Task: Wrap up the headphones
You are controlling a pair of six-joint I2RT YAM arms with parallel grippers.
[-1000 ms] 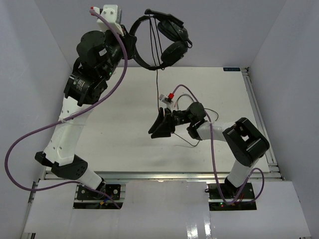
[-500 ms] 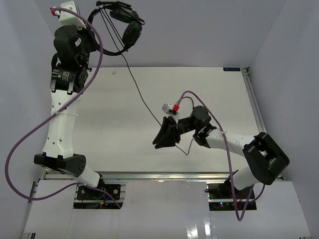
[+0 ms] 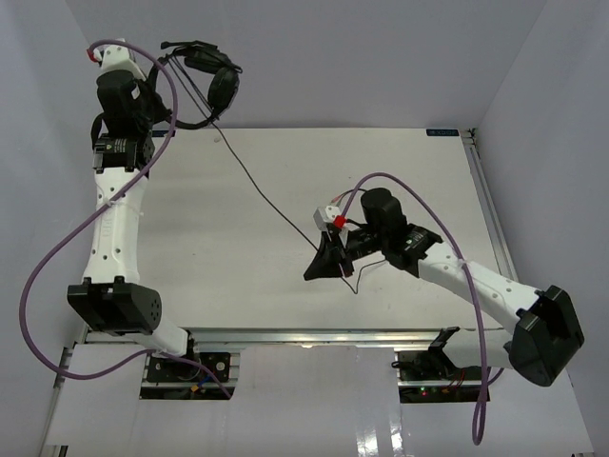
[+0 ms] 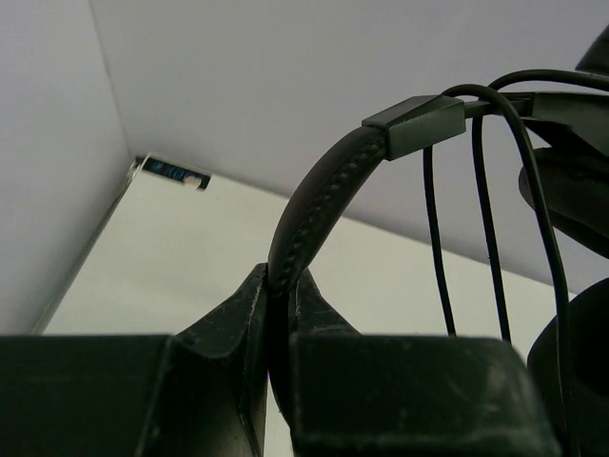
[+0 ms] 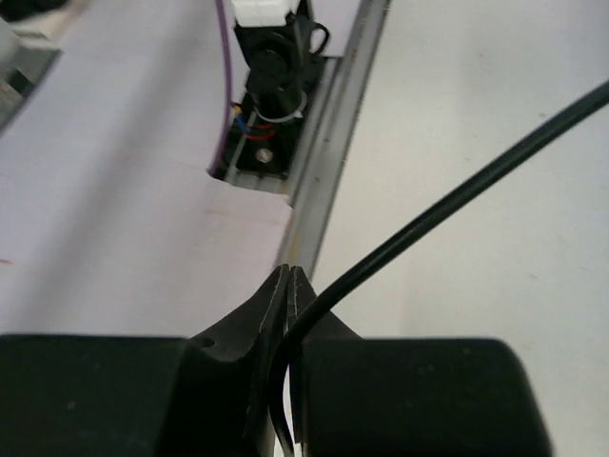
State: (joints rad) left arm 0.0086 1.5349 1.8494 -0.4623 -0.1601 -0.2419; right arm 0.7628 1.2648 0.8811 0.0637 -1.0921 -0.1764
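The black headphones (image 3: 217, 84) hang in the air at the far left, above the table's back edge. My left gripper (image 3: 160, 95) is shut on their padded headband (image 4: 314, 205), which rises from between its fingertips (image 4: 283, 276). Turns of the thin cord (image 4: 433, 238) lie over the band beside an earcup (image 4: 571, 190). From the earcups the cord (image 3: 266, 195) runs diagonally down to mid-table. There my right gripper (image 3: 319, 267) is shut on the cord (image 5: 457, 195), which leaves between its fingertips (image 5: 290, 276). A short tail loops (image 3: 354, 284) on the table behind it.
The white table (image 3: 190, 238) has a metal rail (image 3: 490, 219) along its right edge and another (image 5: 328, 143) along its near edge. The left arm's base (image 5: 271, 76) is bolted there. Purple arm cables (image 3: 57, 257) hang beside both arms. Grey walls enclose the table.
The left arm swung the headphones leftward, drawing the cord out diagonally. The right gripper moved toward the near edge and closed on the cord.
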